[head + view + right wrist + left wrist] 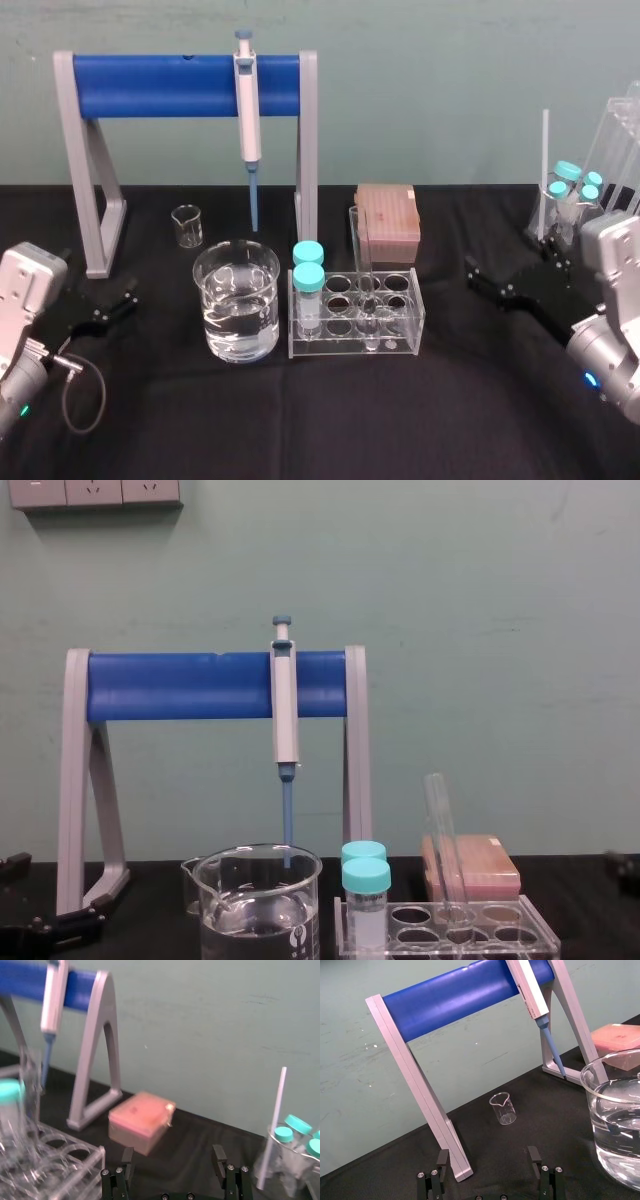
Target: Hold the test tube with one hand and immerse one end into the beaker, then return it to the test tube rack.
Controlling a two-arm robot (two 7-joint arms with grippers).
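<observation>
Right gripper (pixel 172 1160) wide open, empty (left gripper (pixel 488 1157) too)

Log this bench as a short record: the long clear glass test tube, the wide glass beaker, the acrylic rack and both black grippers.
test tube: long, clear glass, uncapped; stands in the clear acrylic rack, right of two teal-capped tubes
beaker: wide clear glass, left of the rack, partly filled with clear liquid
left gripper: open, empty, left of the beaker
right gripper: open, empty, right of the rack
held: nothing
</observation>
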